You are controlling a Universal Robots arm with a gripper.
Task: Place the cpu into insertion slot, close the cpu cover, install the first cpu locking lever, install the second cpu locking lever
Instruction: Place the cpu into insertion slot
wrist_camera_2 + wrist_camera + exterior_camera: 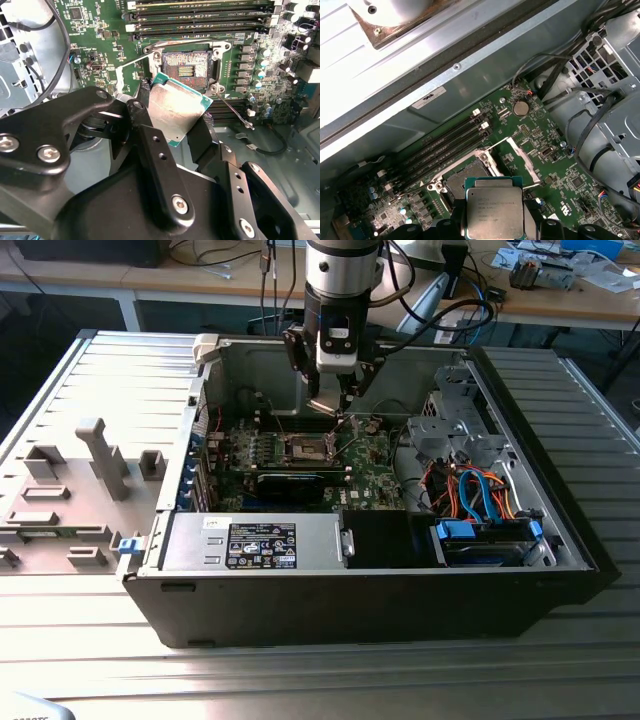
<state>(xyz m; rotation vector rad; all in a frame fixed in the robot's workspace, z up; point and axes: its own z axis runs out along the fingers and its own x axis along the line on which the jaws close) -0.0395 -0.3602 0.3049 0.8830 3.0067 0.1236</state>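
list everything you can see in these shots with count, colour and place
computer case: one, black, open, on the ribbed metal table
circuit board: one, green, inside the case
socket: one, dark with gold contacts, empty, on the board
socket cover: one, silver, raised beside the socket
memory slots: several, black, beside the socket
coin battery: one, silver, on the board
power supply: one, silver, at the case edge nearest the exterior camera
cables: several, blue and orange, in the case at the exterior view's right
blocks: several, grey, on the table at the exterior view's left
chip: one, silver top, green edge, held over the board near the socket
gripper: one, black, shut on the chip
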